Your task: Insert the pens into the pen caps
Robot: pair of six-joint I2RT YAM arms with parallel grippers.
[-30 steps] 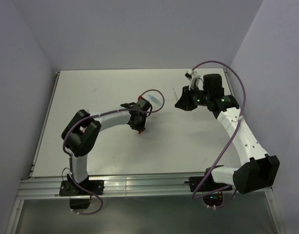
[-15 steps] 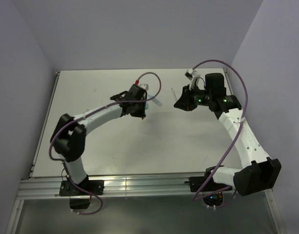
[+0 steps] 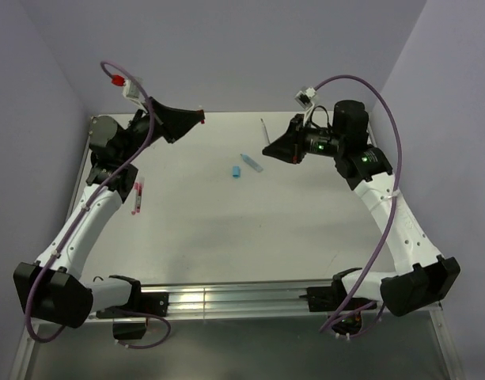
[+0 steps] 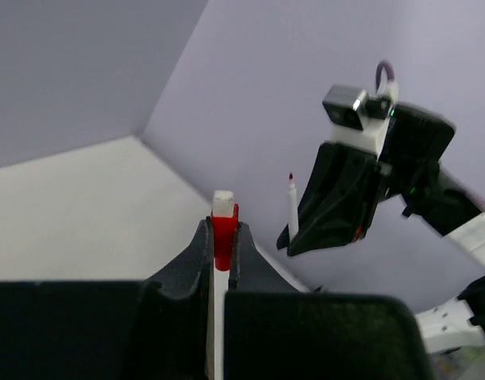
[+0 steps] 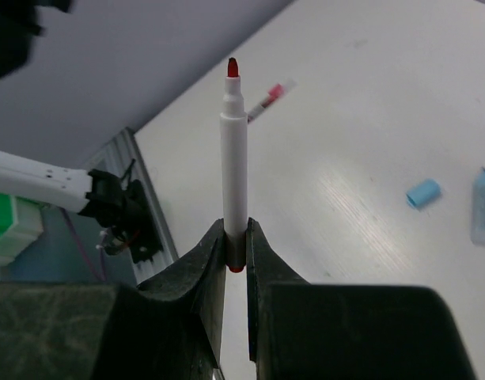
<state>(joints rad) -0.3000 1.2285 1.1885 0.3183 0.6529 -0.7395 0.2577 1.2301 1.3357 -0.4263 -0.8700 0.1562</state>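
Your left gripper point(image 4: 223, 247), at 10 o'clock, clamps 1 stubby red plastic cap point(image 4: 224, 231); your right gripper point(image 5: 236, 239), at 1 o'clock, clamps 1 slim white red-tipped pen point(image 5: 234, 158).

White pen point(image 5: 234, 170) w/ red tip clamped upright; red cap point(image 4: 223, 237) clamped; blue cap point(image 3: 236, 171) nr blue pen point(image 3: 251, 162); pink pen point(image 3: 137, 196) apart.

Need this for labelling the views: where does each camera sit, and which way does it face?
Top external: above and behind the bases, looking down on the table; both arms show, left gripper and right gripper.
Left wrist: looks along its own gripper, shut on a red cap, across at the right gripper.
Right wrist: looks along its own gripper, shut on a white pen, down at the table and a light blue cap.
Shared: white pen in all three; light blue cap in top and right wrist.
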